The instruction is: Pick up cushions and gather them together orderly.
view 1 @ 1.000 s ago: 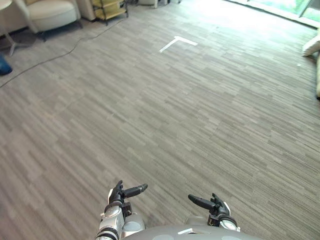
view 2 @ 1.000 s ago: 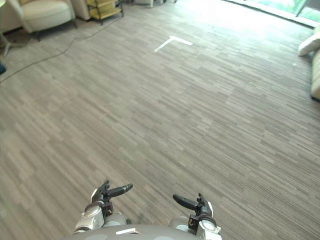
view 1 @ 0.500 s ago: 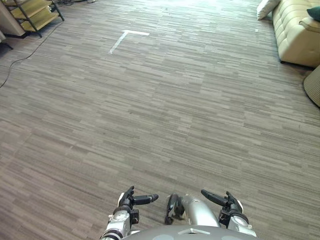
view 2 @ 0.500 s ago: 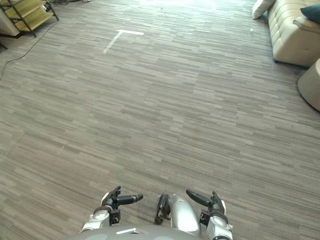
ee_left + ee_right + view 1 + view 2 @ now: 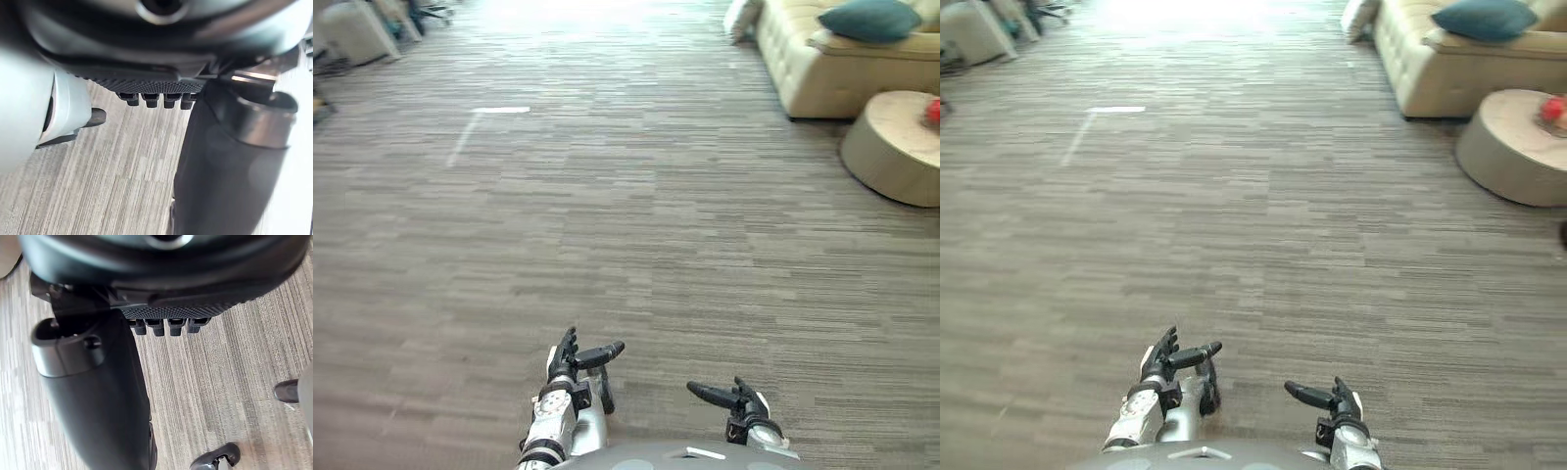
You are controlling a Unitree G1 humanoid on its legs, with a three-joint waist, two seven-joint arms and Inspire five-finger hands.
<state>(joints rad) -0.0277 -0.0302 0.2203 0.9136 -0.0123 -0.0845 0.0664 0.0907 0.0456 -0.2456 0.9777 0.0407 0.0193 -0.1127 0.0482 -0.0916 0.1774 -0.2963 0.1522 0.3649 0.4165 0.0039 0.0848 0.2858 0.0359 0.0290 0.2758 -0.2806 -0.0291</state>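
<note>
Cushions lie far from both hands. A teal cushion point(image 5: 869, 20) rests on the seat of a cream sofa point(image 5: 822, 83) at the far right of the room, and a pale cushion point(image 5: 740, 18) sits low at the sofa's front side, just beside it; whether it touches the sofa or leans on it cannot be told. A wide stretch of grey plank floor point(image 5: 656, 225) lies between them and the robot. The left hand point(image 5: 570, 357) hangs low and close to the body, its fingers point(image 5: 151, 100) relaxed and pointing forward, its thumb stuck out toward the middle, with nothing in its grasp. The right hand point(image 5: 742, 399) is held the same way a little lower and to the right, its fingers point(image 5: 156, 328) loose, its thumb pointing inward toward the other hand, and it too carries nothing. The two hands are apart from each other and touch neither the floor nor any cushion. Both cushions are ahead and to the right of the right hand, well apart from it. A round beige table point(image 5: 886, 157) stands on the floor nearer than the sofa, just in front of it, with a small red thing point(image 5: 933, 110) on top. A white tape mark point(image 5: 499, 110) shaped like a corner is stuck to the floor at the far left.
</note>
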